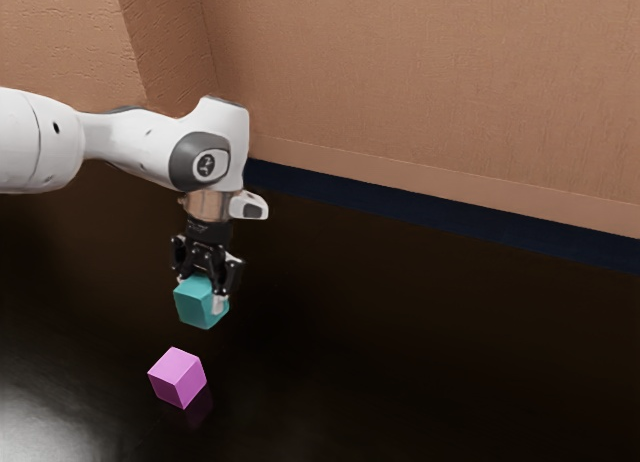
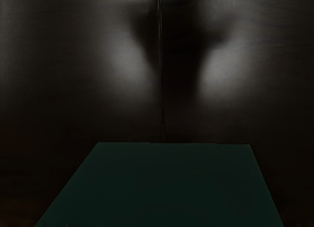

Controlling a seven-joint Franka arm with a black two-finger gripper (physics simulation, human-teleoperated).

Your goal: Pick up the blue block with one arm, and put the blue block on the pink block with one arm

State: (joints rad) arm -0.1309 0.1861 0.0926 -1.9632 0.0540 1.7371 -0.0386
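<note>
Above the dark glossy surface [image 1: 420, 372], the black two-finger gripper [image 1: 203, 285] hangs clamped on the teal-blue cubic block [image 1: 200, 306], which is held clear in the air. Below it, slightly nearer and toward the exterior view's left, the pink cubic block [image 1: 177, 376] rests on the surface, apart from it. The dim teal slab under the hand is probably the held block [image 2: 157, 187].

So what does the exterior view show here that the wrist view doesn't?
Exterior view: the arm, its end effector shut on the blue block, apparently above the table. The pink block rests lower, slightly toward the exterior view's left, with tan walls behind. Wrist view: a close look at the block's dim face under the hand, plus a dark shape flanked by pale glare on the table beyond. Shared: the blue block and the dark table.
</note>
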